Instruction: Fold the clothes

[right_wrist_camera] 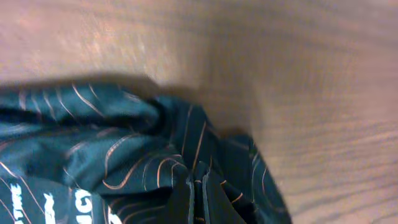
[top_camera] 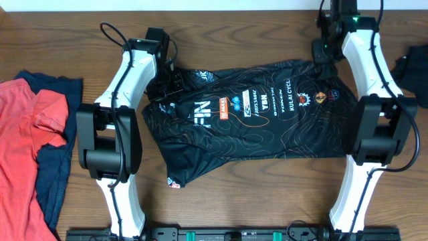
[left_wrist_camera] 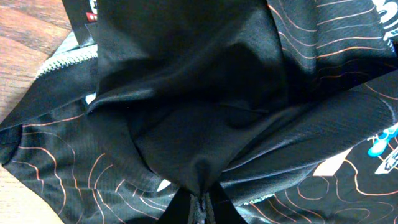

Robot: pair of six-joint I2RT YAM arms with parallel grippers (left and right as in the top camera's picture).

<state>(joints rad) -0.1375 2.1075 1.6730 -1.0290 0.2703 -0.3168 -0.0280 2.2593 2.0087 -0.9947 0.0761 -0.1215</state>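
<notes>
Pinching black jersey (top_camera: 254,127) on wood-grain table (top_camera: 227,27): left end effector (left_wrist_camera: 200,208), right end effector (right_wrist_camera: 198,196).

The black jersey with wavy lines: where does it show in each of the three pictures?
Overhead: black jersey spread centrally on the wooden table.
Left wrist: fills nearly the frame, bunched toward bottom centre.
Right wrist: lower left; bare wood above and right.
Shared landmark: its orange contour lines.

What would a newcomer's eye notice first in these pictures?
A thin black jersey with fine wavy lines lies spread across the middle of the wooden table. The left end effector and the right end effector each pinch one far corner. A red top lies over a navy top at the left.
</notes>
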